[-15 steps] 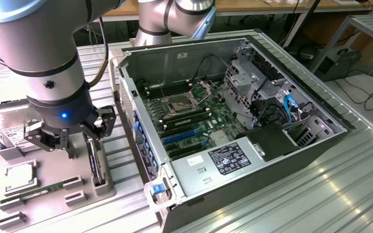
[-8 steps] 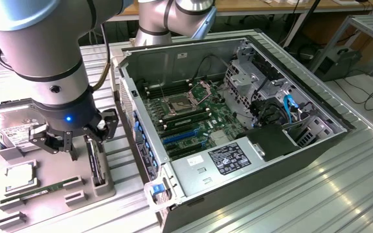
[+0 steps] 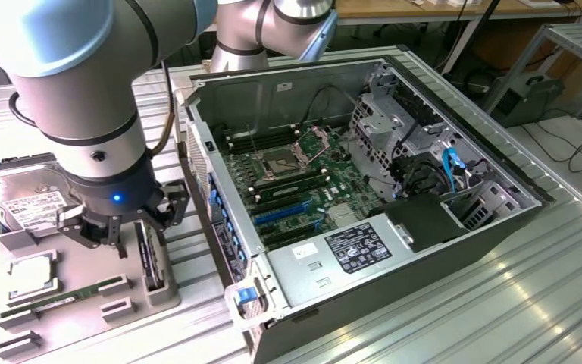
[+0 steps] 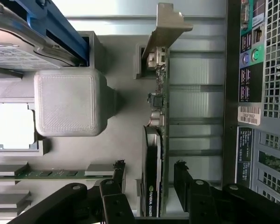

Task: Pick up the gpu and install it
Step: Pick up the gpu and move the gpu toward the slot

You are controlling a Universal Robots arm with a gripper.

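The gpu (image 4: pixel 156 107) stands on its edge in a grey holder tray (image 4: pixel 121 140), a thin dark card with a pale metal end bracket (image 4: pixel 168 25). My gripper (image 4: pixel 149 175) is open and straddles the card's fan end. One black finger (image 4: pixel 117 175) stands on each side, with a small gap to the card on both sides. In the exterior view my gripper (image 3: pixel 129 227) hangs low over the gpu (image 3: pixel 152 265), at the exterior view's left of the open computer case (image 3: pixel 372 189).
The tray (image 3: pixel 79 250) also carries a silver hard drive (image 3: pixel 23 201), a CPU (image 3: pixel 30 277) and a green memory stick (image 3: pixel 64 298). The case lies open with its motherboard (image 3: pixel 291 182) facing up and blue slots (image 3: pixel 276 216) showing. Everything rests on a ribbed metal table (image 3: pixel 473 303).
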